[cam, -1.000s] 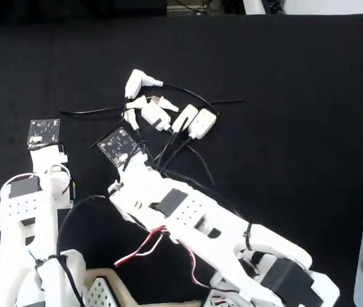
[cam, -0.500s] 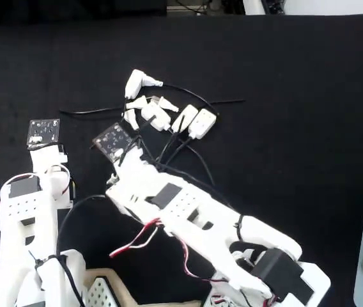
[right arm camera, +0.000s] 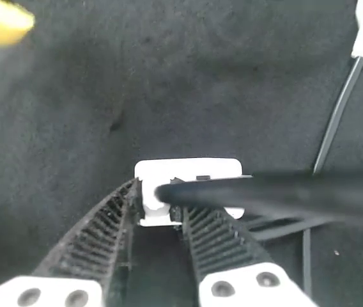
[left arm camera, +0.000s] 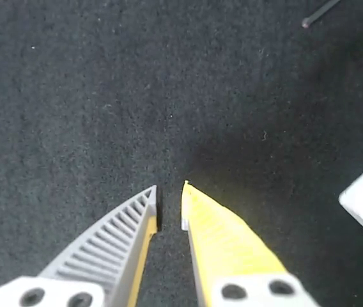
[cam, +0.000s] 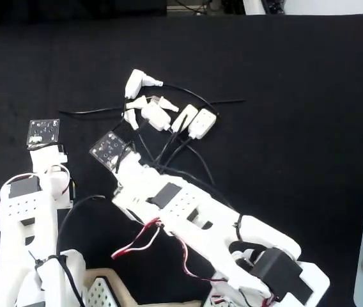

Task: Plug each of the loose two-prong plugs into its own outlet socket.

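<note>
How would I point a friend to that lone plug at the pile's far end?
On the black table, find the tangle of white plugs and black cables left of its middle. The plug lies at the tangle's far-left tip. Unlike the bunched neighbours, it sits slightly apart, its black cable arcing off to the right.

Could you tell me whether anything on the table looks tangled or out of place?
Yes. The white plugs lie bunched together with their black cables crossing in a tangle, and one cable runs straight across the plug below the right gripper.
</note>
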Tool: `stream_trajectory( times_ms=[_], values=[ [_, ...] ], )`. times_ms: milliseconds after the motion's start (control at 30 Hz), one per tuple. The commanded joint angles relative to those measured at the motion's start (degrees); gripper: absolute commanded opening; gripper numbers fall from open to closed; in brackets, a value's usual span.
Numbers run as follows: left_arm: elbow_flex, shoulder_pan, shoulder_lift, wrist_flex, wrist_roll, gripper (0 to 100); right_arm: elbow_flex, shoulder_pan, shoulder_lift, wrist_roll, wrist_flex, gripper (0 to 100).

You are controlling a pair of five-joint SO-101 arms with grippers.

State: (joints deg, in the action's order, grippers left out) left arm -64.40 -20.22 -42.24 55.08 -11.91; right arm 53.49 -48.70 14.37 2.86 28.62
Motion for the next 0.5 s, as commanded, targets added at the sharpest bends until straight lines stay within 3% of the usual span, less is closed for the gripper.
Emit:
stream_trajectory(
  times_ms=[0, 467],
  values=[
    [0.2, -0.6, -0.8, -0.4, 0.3, 8, -2.0, -0.3, -0.1, 1.8, 1.0, 1.2],
    [0.2, -0.6, -0.8, -0.5, 0.3, 8, -2.9, -0.5, -8.4, 5.7, 0.7, 1.2]
  ],
)
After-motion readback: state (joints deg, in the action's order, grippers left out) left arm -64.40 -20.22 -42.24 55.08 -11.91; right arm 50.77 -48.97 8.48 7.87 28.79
